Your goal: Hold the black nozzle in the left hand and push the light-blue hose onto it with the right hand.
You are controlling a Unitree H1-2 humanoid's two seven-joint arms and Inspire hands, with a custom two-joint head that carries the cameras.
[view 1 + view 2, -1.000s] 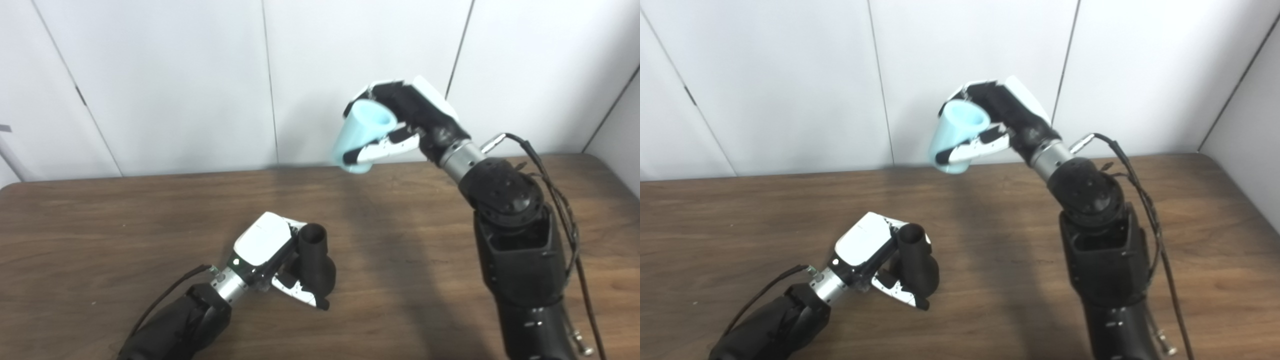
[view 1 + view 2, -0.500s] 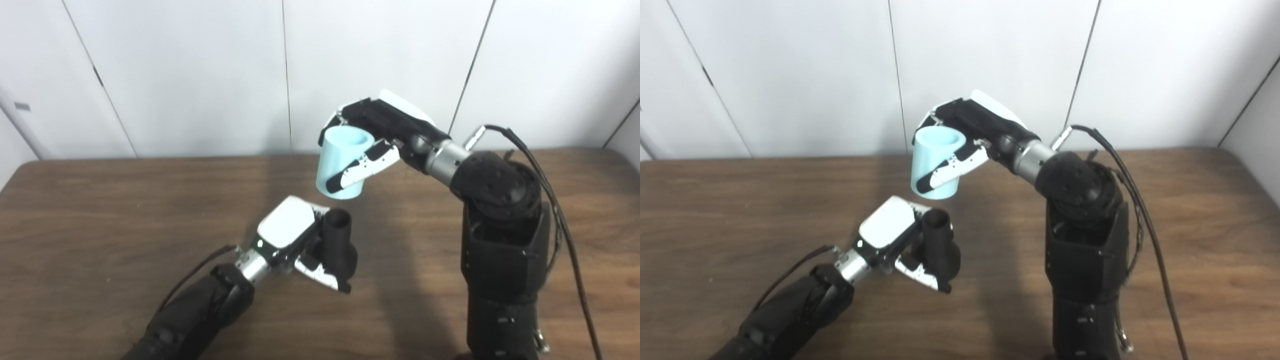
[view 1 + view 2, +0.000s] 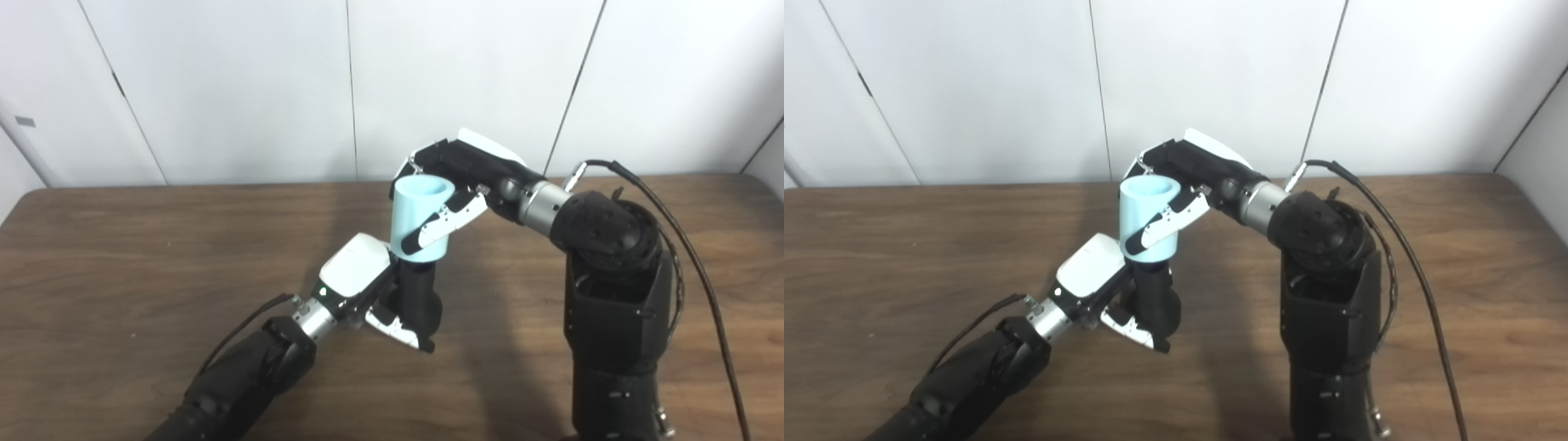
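Left hand (image 3: 1093, 275) grips the black nozzle (image 3: 1154, 298), upright above the table (image 3: 876, 245). Right hand (image 3: 1188, 168) clasps the light-blue hose (image 3: 1148, 214), its lower end sitting right over the nozzle's top.

Both views look down from head height, side by side, facing a wooden table (image 3: 122, 245) and the white wall (image 3: 245, 79) behind it. They share nearly the whole scene, slightly offset sideways.

The light-blue hose (image 3: 420, 217) hides the black nozzle's (image 3: 419, 294) top end; how far it sits on cannot be told.
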